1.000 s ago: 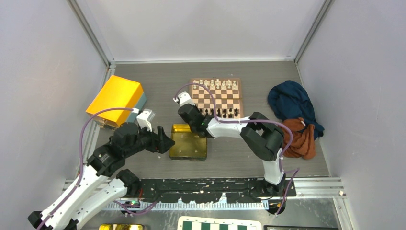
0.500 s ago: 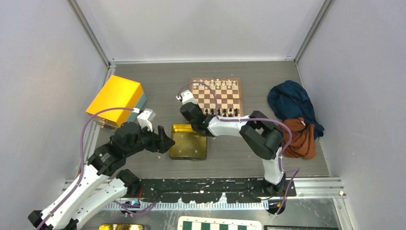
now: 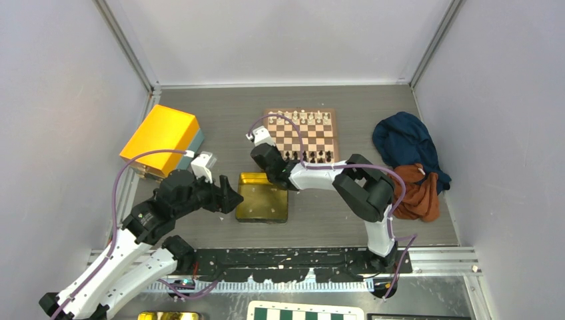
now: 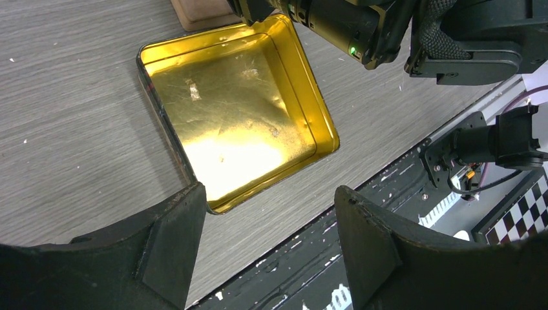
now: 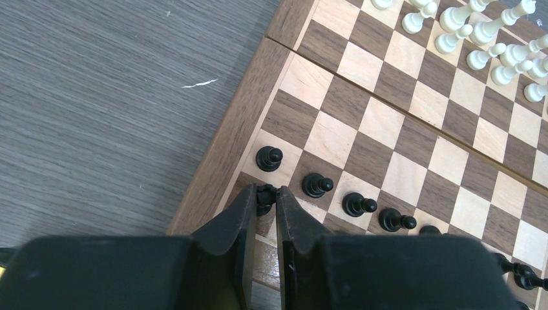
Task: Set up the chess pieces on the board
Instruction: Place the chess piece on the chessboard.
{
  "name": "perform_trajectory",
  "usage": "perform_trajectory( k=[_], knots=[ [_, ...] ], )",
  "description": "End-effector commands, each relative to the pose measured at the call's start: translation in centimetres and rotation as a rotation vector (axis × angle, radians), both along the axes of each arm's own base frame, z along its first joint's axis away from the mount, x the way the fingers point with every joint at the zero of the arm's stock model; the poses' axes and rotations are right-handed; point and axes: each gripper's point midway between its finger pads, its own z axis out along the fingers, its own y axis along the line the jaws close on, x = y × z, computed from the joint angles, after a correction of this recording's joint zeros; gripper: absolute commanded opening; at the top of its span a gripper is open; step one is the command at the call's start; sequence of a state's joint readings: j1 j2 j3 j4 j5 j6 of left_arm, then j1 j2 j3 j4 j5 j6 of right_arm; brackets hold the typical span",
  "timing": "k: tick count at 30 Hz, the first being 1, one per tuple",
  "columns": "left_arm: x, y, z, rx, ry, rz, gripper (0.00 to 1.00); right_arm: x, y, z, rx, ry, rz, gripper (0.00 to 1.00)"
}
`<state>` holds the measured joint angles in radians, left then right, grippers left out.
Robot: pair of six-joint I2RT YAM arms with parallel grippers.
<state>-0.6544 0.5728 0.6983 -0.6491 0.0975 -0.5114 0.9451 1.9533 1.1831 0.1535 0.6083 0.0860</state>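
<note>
Nearly set, the brown-and-cream wooden chessboard (image 5: 223, 155) holds cream-white pieces (image 5: 478, 39) far, black pawns (image 5: 357, 204) near; the right gripper (image 5: 276, 194) pinches a tiny black piece (image 5: 263, 197) over its corner, the left gripper (image 4: 269, 192) spread above an empty gold tin (image 4: 226, 97).

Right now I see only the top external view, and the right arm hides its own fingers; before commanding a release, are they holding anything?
Observer: Yes. The right fingers pinch a small black chess piece at the near-left corner square of the brown wooden chessboard.
Operator: Neighbouring pieces close?
Observer: The black pawns stand one row ahead, not touching the fingers.
Operator: And the left arm?
Observer: Its left fingers stand open, empty, at the edge of the square gold metal tin.
</note>
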Motion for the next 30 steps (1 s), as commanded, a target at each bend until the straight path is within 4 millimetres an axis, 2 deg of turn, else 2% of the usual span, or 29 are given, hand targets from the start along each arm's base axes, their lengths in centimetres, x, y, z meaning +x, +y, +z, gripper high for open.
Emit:
perform_trajectory(
  k=[1,30],
  knots=[
    [0.56,-0.01,1.55,-0.011,-0.050,0.003,0.74,0.42,0.45,0.44,0.055,-0.023,-0.020,0.06],
    [0.46,-0.06,1.36,-0.012,-0.046,0.000,0.74,0.15,0.55,0.44,0.050,-0.010,-0.007,0.25]
  ],
)
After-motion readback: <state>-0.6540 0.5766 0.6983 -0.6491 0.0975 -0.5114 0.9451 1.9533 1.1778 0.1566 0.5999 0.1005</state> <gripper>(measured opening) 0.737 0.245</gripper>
